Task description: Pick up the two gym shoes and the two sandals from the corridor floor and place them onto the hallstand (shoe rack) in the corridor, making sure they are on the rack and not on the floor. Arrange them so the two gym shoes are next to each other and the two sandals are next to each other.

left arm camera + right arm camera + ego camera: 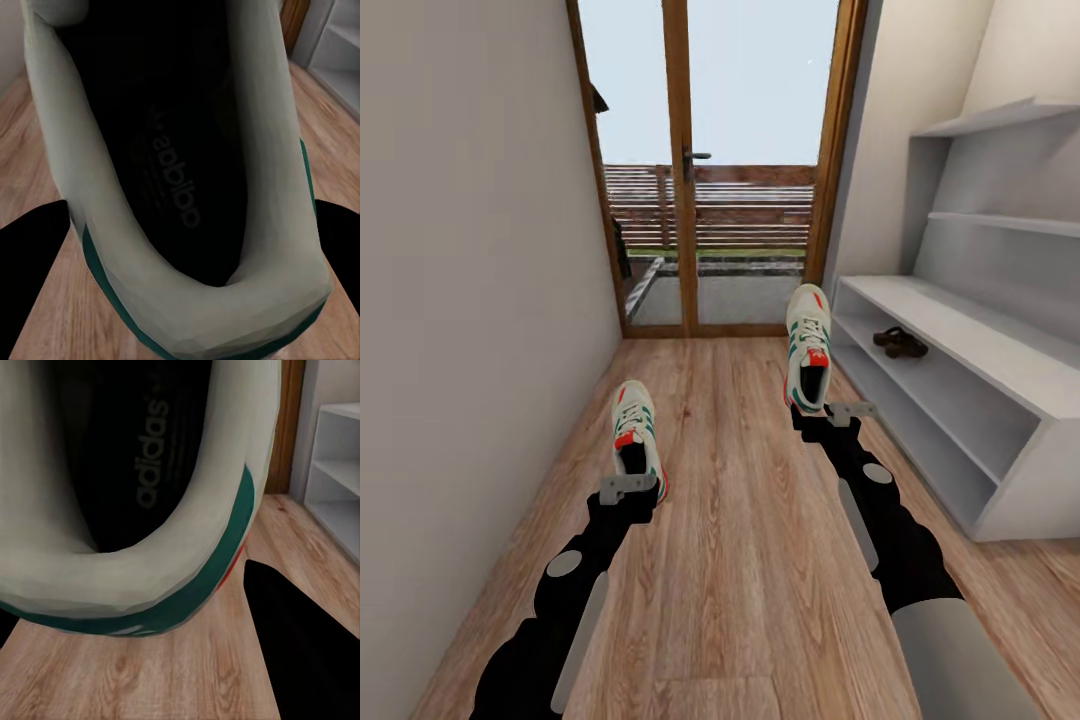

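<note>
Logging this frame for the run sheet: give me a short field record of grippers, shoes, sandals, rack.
left gripper: shut on the heel of the left gym shoe, held off the floor
right gripper: shut on the heel of the right gym shoe
sandals: both side by side in the upper compartment of the hallstand
corridor floor: wood plank, glass door at the far end
left to do: both gym shoes onto the rack

sandals (900, 343) too small to tell apart, hallstand (1000, 480) cut off at right edge
</note>
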### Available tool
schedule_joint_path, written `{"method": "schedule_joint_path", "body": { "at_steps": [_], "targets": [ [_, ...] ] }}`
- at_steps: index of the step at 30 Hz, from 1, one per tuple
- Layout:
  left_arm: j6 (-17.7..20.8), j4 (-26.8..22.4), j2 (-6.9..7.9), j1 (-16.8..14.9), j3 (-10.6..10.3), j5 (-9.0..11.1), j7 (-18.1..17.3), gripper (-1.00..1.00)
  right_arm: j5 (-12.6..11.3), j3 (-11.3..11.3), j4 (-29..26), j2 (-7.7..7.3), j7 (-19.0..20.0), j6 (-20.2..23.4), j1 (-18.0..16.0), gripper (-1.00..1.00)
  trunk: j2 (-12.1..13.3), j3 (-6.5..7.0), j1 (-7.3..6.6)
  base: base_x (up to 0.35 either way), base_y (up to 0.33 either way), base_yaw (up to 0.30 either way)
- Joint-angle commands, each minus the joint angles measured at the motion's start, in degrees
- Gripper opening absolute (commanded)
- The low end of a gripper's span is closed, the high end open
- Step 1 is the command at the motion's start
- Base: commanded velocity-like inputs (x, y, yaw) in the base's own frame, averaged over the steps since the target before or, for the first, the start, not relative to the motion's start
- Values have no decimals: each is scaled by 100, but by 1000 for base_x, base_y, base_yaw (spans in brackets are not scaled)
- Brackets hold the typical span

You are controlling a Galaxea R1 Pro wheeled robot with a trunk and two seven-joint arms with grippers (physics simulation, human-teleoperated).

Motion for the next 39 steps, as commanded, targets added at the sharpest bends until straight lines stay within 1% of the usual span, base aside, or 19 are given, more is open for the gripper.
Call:
{"method": "schedule_joint_path", "body": {
  "at_steps": [1,7,22,33,39],
  "targets": [
    [31,-8,1,-3,-9,16,40,-100,-26,0,-9,0,2,32,-2,-100,-2,-6,2,348,0,0],
    [31,-8,1,-3,-9,16,40,-100,-26,0,-7,0,2,34,4,-100,-2,0,2,348,0,-84],
    [31,-8,1,-3,-9,16,39,-100,-26,4,-5,0,2,32,5,-100,-2,54,2,347,0,-217],
    [31,-8,1,-3,-9,16,39,-100,-21,18,-7,0,3,33,6,-100,-2,60,2,347,0,-29],
    [31,-8,1,-3,-9,16,39,-100,-25,18,-8,0,2,33,5,-100,-2,60,2,347,73,0]
  ]
}}
